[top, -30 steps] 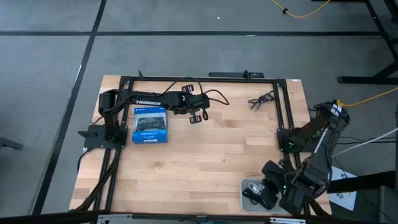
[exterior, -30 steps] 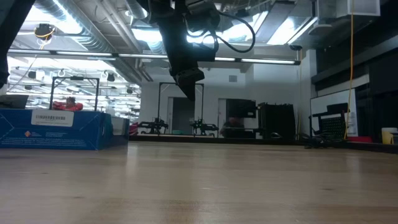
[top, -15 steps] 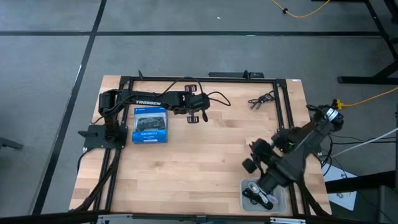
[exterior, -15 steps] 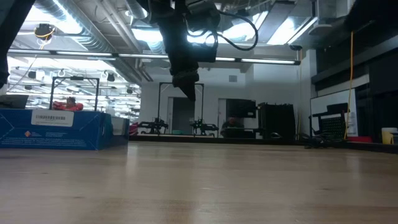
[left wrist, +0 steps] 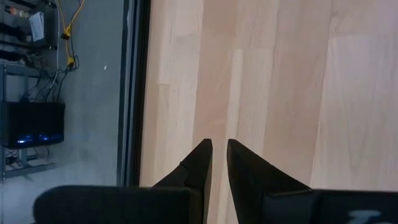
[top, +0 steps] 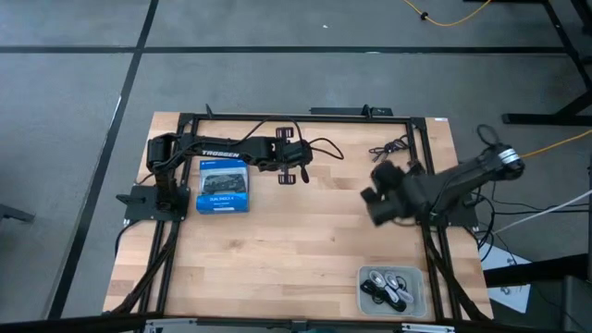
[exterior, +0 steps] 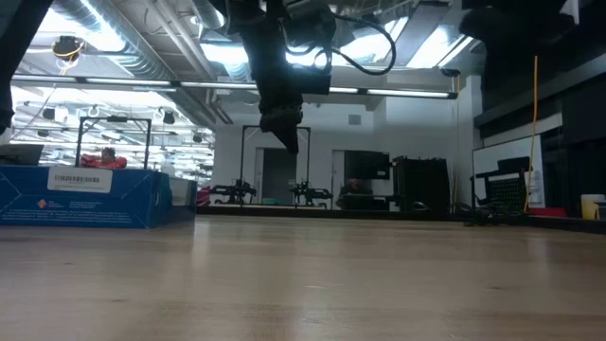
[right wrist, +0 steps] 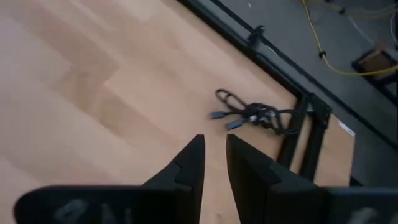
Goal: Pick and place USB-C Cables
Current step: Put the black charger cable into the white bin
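Note:
One black USB-C cable [top: 390, 148] lies loosely bundled on the wood at the table's far right, close to the black frame rail; the right wrist view shows the cable [right wrist: 252, 116] ahead of the fingers. Black and pale coiled cables lie in a grey tray [top: 366, 276] at the near right corner. My right gripper [top: 368, 198] hovers over the right-centre of the table, nearward and a little left of the loose cable, shut and empty. My left gripper [top: 298, 175] hangs shut above the far-centre wood, holding nothing [left wrist: 219, 149].
A blue box picturing a game controller [top: 222, 186] lies flat at the far left, also seen in the low view [exterior: 85, 197]. A black frame rail [top: 305, 117] runs along the far edge and another [top: 425, 176] down the right side. Bare wood spans the middle.
My right arm has risen from over the tray at the near right corner and swung toward the far edge and the table's middle, turning until it points at the loose black cable. The left arm has kept its place, its gripper turning slightly.

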Controlling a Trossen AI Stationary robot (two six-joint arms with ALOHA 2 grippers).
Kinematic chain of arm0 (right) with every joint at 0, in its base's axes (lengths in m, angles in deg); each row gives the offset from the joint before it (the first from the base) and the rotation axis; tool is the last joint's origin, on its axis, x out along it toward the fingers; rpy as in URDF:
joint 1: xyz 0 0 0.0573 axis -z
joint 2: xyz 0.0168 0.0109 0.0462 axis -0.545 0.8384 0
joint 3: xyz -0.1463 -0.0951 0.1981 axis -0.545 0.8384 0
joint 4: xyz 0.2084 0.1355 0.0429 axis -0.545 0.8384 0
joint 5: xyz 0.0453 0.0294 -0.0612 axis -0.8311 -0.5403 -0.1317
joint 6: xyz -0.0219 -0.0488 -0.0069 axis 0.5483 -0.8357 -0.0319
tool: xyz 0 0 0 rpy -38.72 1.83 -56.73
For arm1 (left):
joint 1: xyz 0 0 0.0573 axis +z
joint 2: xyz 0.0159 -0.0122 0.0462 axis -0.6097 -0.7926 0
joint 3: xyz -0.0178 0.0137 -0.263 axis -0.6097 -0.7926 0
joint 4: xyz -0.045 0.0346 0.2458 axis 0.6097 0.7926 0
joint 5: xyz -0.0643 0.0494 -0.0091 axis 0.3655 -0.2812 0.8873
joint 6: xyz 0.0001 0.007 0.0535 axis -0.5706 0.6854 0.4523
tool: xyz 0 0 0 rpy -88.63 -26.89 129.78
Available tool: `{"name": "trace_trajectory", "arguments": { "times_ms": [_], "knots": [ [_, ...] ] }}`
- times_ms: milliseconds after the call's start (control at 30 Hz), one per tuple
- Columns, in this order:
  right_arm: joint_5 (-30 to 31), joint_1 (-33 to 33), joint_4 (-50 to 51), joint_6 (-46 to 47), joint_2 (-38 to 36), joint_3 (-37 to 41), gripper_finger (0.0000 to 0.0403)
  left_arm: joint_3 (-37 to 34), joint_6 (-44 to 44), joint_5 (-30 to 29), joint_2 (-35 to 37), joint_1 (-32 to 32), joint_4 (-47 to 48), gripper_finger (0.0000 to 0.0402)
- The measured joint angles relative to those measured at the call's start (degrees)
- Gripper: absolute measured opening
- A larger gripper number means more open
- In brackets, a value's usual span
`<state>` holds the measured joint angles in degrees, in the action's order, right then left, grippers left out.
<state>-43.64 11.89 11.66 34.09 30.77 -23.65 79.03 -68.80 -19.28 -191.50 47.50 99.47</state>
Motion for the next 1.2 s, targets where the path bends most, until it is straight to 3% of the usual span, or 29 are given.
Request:
{"name": "trace_trajectory", "arguments": {
  "times_ms": [200,367,467,633,900,1100,1200],
  "knots": [
    [0.0,10.5,0.0,-6.9,-8.0,0.0,0.0070,0.0,0.0,0.0,0.0,0.0,-0.2,0.0043],
    [-2.0,18.4,-0.2,-9.0,-10.2,0.0,0.0070,0.0,-0.1,0.0,0.0,0.0,-0.2,0.0043],
    [-5.2,22.8,-4.1,-15.3,-9.4,0.2,0.0070,0.0,-0.2,0.1,0.0,0.0,-0.8,0.0043],
    [-10.6,30.4,-13.0,-33.7,-7.4,1.5,0.0070,0.0,-0.3,1.8,0.0,0.0,-1.6,0.0043],
    [-15.7,41.3,-14.9,-44.2,-7.2,4.1,0.0070,0.0,-11.0,1.9,0.0,-0.3,-0.2,0.0043],
    [-28.7,47.3,-15.4,-55.1,-7.2,7.0,0.0070,0.0,-12.7,4.4,0.0,-0.7,2.2,0.0043],
    [-30.7,50.3,-18.3,-58.8,-7.2,8.5,0.0070,0.0,-15.3,7.2,0.0,-0.7,2.3,0.0043]
  ]
}}
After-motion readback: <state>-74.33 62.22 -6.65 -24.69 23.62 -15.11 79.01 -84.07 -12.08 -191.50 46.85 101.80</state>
